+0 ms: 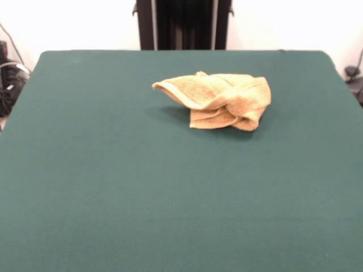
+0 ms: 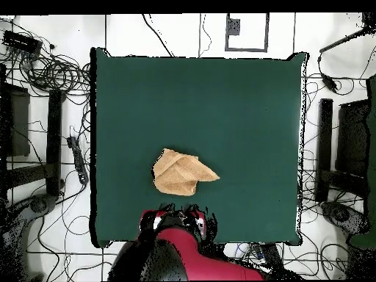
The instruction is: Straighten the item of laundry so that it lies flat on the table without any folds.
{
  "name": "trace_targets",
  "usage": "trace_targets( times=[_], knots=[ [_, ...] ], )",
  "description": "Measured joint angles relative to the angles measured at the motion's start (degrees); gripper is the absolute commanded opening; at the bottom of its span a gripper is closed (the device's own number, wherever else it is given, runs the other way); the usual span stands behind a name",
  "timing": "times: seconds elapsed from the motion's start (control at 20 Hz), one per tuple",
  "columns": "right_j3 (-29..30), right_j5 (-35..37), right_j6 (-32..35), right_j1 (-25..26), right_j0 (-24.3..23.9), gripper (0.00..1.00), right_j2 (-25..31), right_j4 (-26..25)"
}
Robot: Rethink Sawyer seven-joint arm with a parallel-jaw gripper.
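We see the dark green tabletop (image 1: 113,187) spread wide, far bigger than what it carries. At its robot-side edge the red and black arm (image 2: 192,258) is drawn back over the rim. The mustard-tan towel (image 1: 218,100) lies crumpled in a folded heap near that same edge, roughly midway along it, with one corner tapering to a point and a hemmed edge curling over the top. Whether the pincer is open or closed we cannot tell; nothing touches the towel.

Front camera low, overhead straight down, sharing table (image 1: 85,187).
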Motion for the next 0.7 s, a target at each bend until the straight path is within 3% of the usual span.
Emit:
trace_targets(
  times=[0.7],
  knots=[
    [1.88,-3.47,0.00,2.43,-0.05,1.00,0.01,0.01]
  ],
)
